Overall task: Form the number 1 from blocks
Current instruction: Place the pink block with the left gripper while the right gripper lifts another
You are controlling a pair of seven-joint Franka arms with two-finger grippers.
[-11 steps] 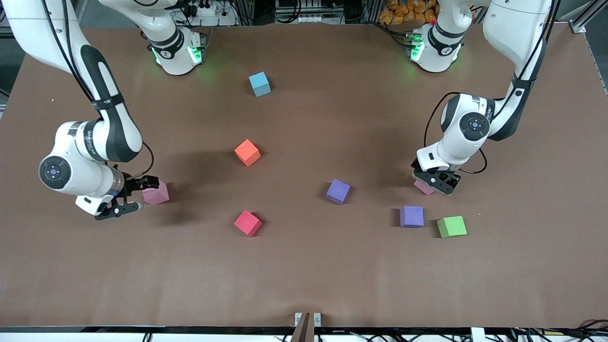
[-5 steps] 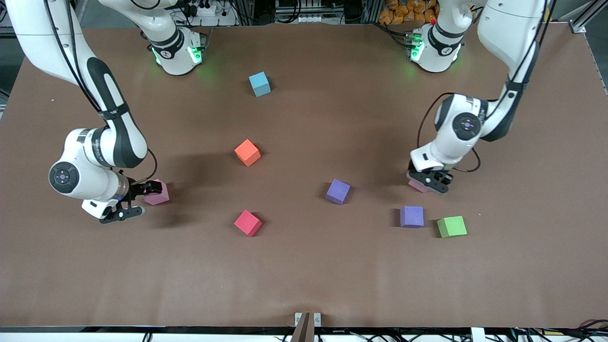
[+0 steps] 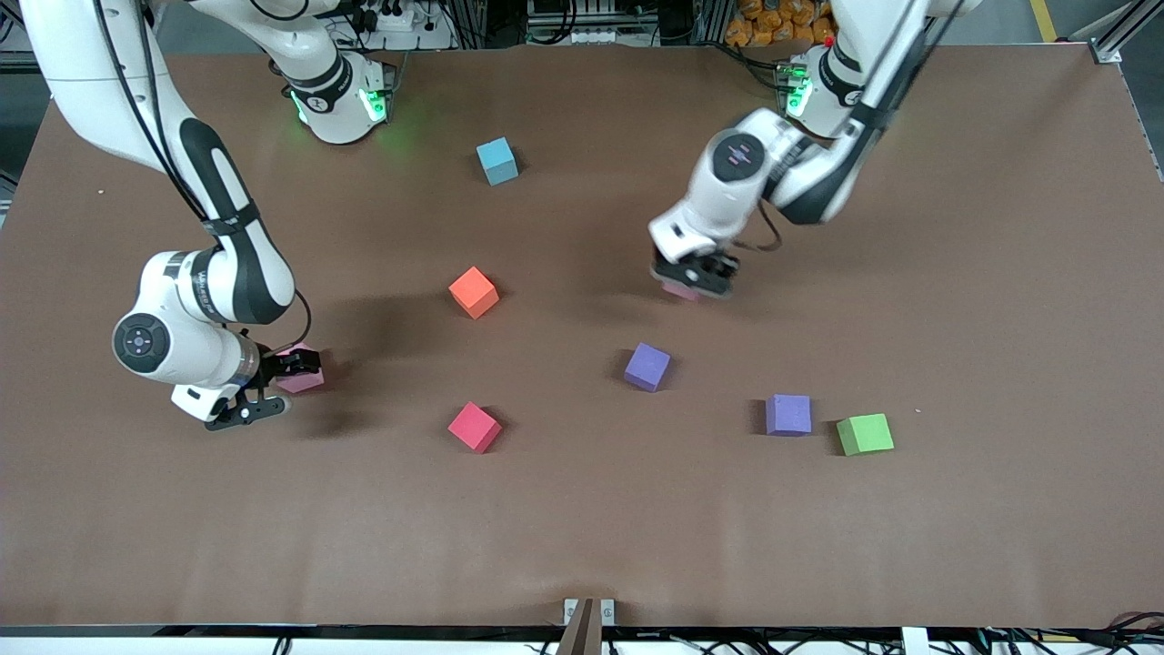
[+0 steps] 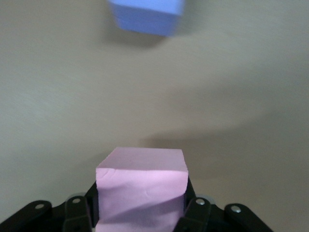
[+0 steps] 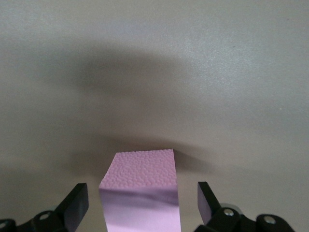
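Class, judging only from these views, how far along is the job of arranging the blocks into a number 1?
Done: nothing is lined up. In hand: the left hand holds one pink block above the table's middle; the right hand is open around the other pink block, which is on the table. Left: the orange block and both purple blocks lie scattered, untouched.

Front view: we look down from high across the table (image 3: 582,528), facing both bases. Wrist views: we sit close over each gripper, looking past its fingers at the tabletop. Left wrist and front share a purple cube (image 4: 145,14) (image 3: 647,367).
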